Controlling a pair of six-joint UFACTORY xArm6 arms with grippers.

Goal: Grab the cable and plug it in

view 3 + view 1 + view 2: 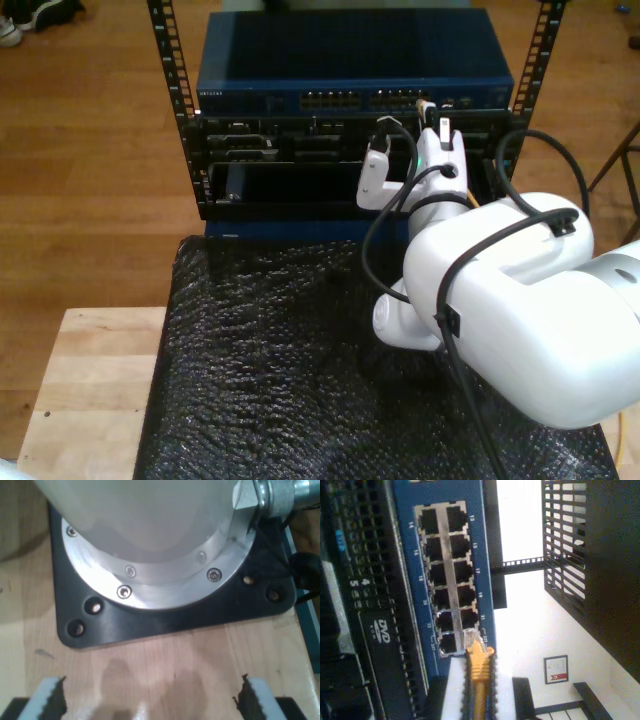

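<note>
Cable (479, 680) in yellow-orange runs between the toothed fingers of my second gripper (479, 700), which is clamped around it just behind the boot in the second wrist view. Its clear plug (470, 639) touches the edge of the port block on the blue network switch (485, 545), beside the last pair of sockets; I cannot tell whether it has entered one. A black unit marked DVD (380, 630) sits alongside the switch.

My first gripper (150, 700), seen in the first wrist view, hangs with its jaws spread wide and nothing between them, above a wooden tabletop (165, 650), near a black base plate (165, 615) carrying a silver flange.

From the exterior view, my second gripper (428, 108) reaches up to the switch (350, 60) in the rack, above a black bubble-wrap mat (260, 360).
</note>
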